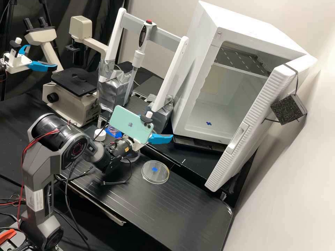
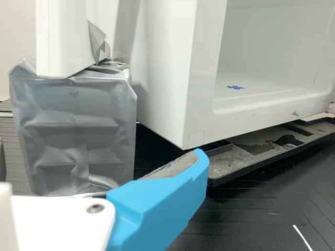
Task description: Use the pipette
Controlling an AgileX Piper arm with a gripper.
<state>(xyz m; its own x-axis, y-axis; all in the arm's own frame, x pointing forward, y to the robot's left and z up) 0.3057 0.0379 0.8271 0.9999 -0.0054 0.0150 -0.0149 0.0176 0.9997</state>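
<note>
the pipette [image 1: 138, 57] hangs in the stand [image 1: 164, 37]. the gripper [image 1: 157, 126] is spread wide, low in front of the stand; best raise it square to the pipette, centring before closing.

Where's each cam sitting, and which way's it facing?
High view: fixed off the arm, facing forward and down over bench, pipette and white cabinet; grey arm shows, jaws apart.
Wrist view: on the wrist, facing out past one blue jaw and white mount toward the silver-wrapped foot and cabinet.
Shared: cabinet with blue mark, that foot, that jaw.
</note>
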